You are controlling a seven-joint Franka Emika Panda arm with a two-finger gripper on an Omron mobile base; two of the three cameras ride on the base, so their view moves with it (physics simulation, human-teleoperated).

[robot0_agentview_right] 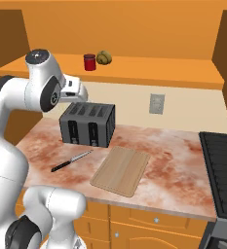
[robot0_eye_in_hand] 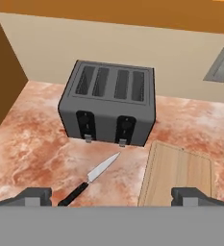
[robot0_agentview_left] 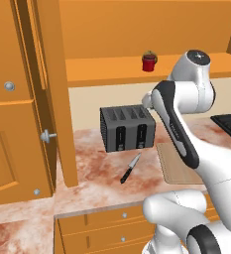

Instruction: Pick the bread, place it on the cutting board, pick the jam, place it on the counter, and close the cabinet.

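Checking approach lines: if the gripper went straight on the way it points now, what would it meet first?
Probably the front of the toaster, some way ahead of the open gripper; the knife lies lower, below that line. Depth is unclear.

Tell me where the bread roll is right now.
The bread roll sits on the open cabinet's shelf in the right base view, touching the right side of the red jam jar, above the toaster.

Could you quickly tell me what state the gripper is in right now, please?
Gripper: open and empty, its fingertips spread wide, above the knife and the cutting board.
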